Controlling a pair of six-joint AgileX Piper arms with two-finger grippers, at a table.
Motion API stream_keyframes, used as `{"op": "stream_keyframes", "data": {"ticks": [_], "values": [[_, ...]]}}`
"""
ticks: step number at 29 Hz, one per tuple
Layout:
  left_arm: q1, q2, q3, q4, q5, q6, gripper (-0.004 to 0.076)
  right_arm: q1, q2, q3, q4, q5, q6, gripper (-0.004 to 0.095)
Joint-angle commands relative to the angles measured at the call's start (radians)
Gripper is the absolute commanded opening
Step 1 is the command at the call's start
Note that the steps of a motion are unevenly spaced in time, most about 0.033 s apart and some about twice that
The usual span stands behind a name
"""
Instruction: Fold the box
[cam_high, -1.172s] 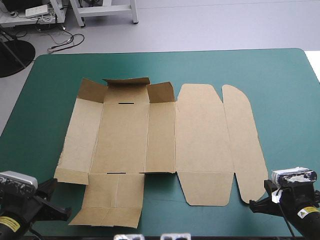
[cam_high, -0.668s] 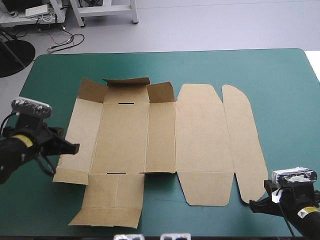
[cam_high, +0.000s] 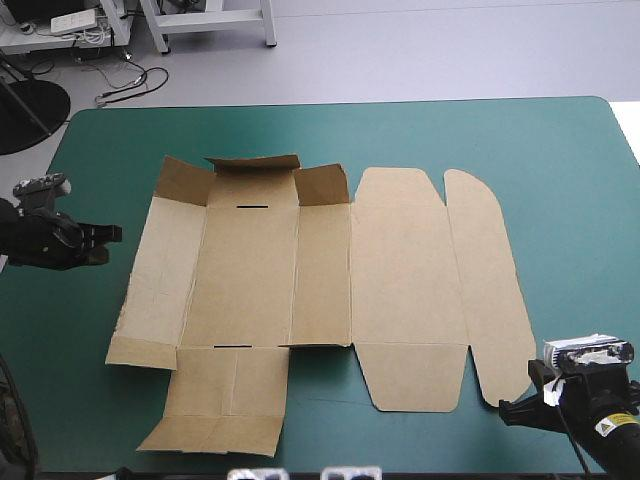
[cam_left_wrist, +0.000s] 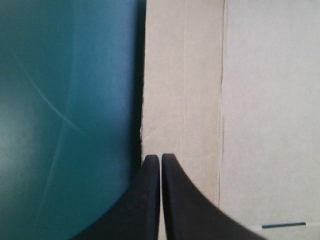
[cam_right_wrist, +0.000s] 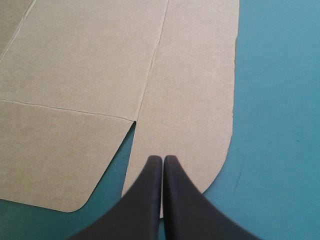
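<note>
The brown box (cam_high: 320, 280) lies as a cut sheet on the teal-green cover, mostly flat. Its far-left flaps (cam_high: 250, 170) are tilted up a little. My left gripper (cam_high: 112, 233) is shut and sits just off the sheet's left edge, pointing at it. In the left wrist view the gripper (cam_left_wrist: 160, 159) has its tips level with the box's left edge (cam_left_wrist: 182, 90). My right gripper (cam_high: 508, 408) is shut at the near right, beside the rounded lid flap. In the right wrist view the gripper (cam_right_wrist: 162, 160) hangs over that flap's rounded near corner (cam_right_wrist: 200, 125).
Bare teal-green cover (cam_high: 560, 180) stretches to the right of the sheet and along the table's far edge. A narrower strip of cover (cam_high: 80, 320) runs along the left side. The near flap (cam_high: 220, 410) reaches close to the table's front edge.
My left arm has swung from the near-left corner up along the table's left side and now sits beside the middle of the box's left edge. The right arm and the box have not moved.
</note>
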Motion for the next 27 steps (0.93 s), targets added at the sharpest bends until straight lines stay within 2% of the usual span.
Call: {"op": "stream_keyframes", "data": {"ticks": [1, 10, 13, 16, 19, 20, 23, 24, 27], "values": [[0.072, 0.047, -0.033, -0.061, 0.105, 0.035, 0.0003, -0.001, 0.008, -0.029, 0.021, -0.053, -0.006, -0.0005], [0.072, 0.131, -0.031, -0.031, 0.095, 0.024, 0.0003, -0.001, 0.008, -0.029, 0.021, -0.053, -0.004, -0.0005], [0.072, 0.148, -0.031, -0.031, 0.115, 0.024, 0.0025, -0.001, 0.008, -0.029, 0.019, -0.053, -0.004, -0.0005], [0.072, 0.158, -0.025, -0.053, 0.120, 0.024, 0.0103, -0.001, 0.008, -0.029, 0.019, -0.053, -0.004, -0.0005], [0.072, 0.158, -0.005, -0.061, 0.120, 0.024, 0.0233, -0.001, 0.008, -0.029, 0.019, -0.053, -0.002, -0.0005], [0.072, 0.158, 0.008, -0.061, 0.120, 0.030, 0.0305, -0.001, 0.008, -0.029, 0.019, -0.053, -0.002, -0.0005], [0.072, 0.158, 0.047, -0.078, 0.109, 0.035, 0.0452, -0.001, 0.008, -0.029, 0.019, -0.053, -0.002, -0.0005], [0.072, 0.158, 0.060, -0.090, 0.107, 0.043, 0.0477, -0.001, 0.008, -0.029, 0.019, -0.053, -0.002, -0.0005], [0.072, 0.158, 0.108, -0.134, 0.107, 0.082, 0.0482, -0.001, 0.008, -0.029, 0.019, -0.053, -0.002, -0.0005]]}}
